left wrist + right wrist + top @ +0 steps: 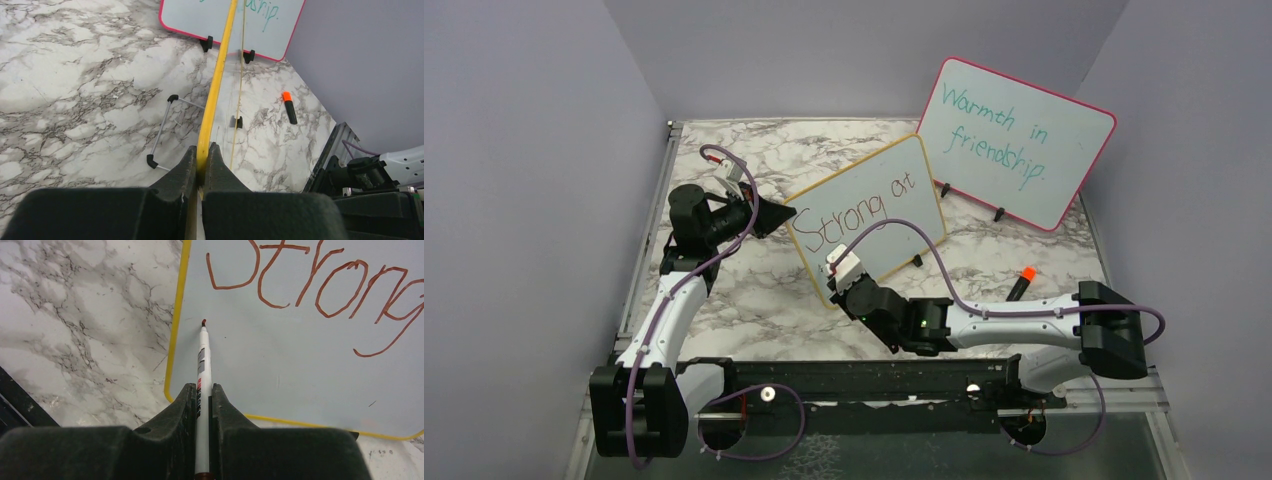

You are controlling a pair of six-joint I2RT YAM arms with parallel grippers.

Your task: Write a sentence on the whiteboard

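Observation:
The whiteboard (856, 183), white with a thin yellow frame, stands tilted mid-table. On it the sentence (849, 210) reads "Strong at" in red-brown marker. My left gripper (784, 215) is shut on the board's left edge; in the left wrist view the yellow frame (219, 75) runs away from between the pinched fingers of the left gripper (204, 150). My right gripper (834, 291) is at the board's lower left corner. In the right wrist view this gripper (203, 390) is shut on a white marker (202, 357), whose tip sits at the board (300, 380) below the "S" of "Strong" (325, 285).
A pink-framed board (1014, 140) with teal writing stands at the back right, its bottom edge (270, 30) beyond the yellow frame. A black marker with an orange cap (1021, 283) (289, 107) lies right of the board. A wire stand (162, 130) lies behind it. Grey walls close three sides.

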